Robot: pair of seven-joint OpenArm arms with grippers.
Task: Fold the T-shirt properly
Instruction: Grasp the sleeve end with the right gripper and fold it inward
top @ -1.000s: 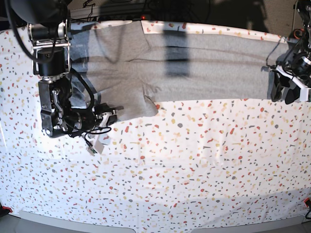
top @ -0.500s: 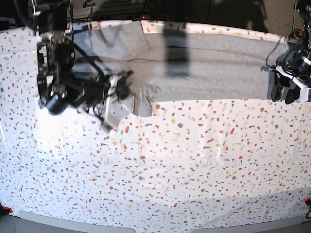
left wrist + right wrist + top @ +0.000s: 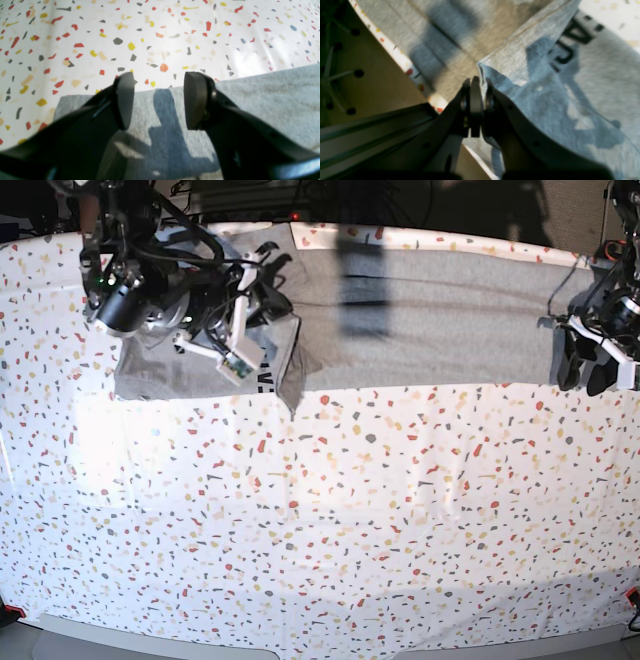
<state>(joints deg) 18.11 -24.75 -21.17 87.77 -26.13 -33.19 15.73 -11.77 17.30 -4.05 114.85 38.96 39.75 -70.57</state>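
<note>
The heather-grey T-shirt (image 3: 430, 320) lies stretched along the table's far edge. My right gripper (image 3: 272, 268) is shut on a fold of its left part and holds it up above the shirt's body. In the right wrist view the shut jaws (image 3: 478, 83) pinch a grey hem, and black lettering (image 3: 572, 40) shows on the turned-over cloth. That lettering also shows in the base view (image 3: 265, 377). My left gripper (image 3: 588, 368) is open at the shirt's right end. In the left wrist view (image 3: 158, 100) it hangs over the grey cloth (image 3: 262, 105) near its edge.
A white terrazzo-patterned cloth (image 3: 350, 510) covers the table. The table's far edge (image 3: 420, 82) runs close behind the right gripper, with plain brown floor beyond it. Dark cables and stands line the back.
My right arm has swung from the front left up toward the far edge, carrying the shirt's left part over the body and exposing the lettering. The left arm has not moved.
</note>
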